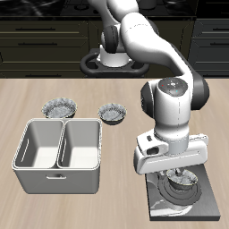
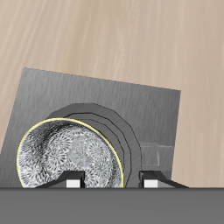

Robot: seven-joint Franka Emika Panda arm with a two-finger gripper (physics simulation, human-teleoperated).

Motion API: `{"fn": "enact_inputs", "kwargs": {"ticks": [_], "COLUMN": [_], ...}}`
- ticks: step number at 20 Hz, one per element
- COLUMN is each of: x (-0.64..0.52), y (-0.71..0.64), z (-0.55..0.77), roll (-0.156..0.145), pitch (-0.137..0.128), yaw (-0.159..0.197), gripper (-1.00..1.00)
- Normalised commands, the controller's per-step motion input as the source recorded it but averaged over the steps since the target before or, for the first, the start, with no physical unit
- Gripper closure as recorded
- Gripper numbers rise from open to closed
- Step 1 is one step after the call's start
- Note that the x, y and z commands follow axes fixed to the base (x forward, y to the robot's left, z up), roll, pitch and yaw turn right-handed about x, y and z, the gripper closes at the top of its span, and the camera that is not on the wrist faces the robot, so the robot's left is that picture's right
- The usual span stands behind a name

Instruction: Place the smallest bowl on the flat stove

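Gripper (image 1: 179,175) above bowl (image 2: 68,157), on stove (image 2: 140,105)

- The exterior camera looked from the front and above across the light wooden table (image 1: 36,94).
- The wrist camera looked down closely; both showed the flat dark-grey square stove (image 1: 211,202) (image 2: 153,109).

Light wooden table (image 1: 36,97), dark cabinets with drawer handles (image 1: 40,40) behind

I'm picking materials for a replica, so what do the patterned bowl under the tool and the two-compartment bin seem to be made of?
The patterned grey-and-white bowl looks like glazed ceramic, with a thin yellow rim. The grey two-compartment bin looks like smooth matte plastic.
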Motion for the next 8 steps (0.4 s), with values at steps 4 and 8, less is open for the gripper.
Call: {"fn": "enact_inputs", "kwargs": {"ticks": [4, 8], "x": [-0.05, -0.10], "y": [-0.04, -0.10], "z": [0.06, 0.18], "roll": [0.024, 0.003], "pitch": [-0.016, -0.025], "yaw": [-0.010, -0.015], "gripper": [-1.00, -1.00]}}
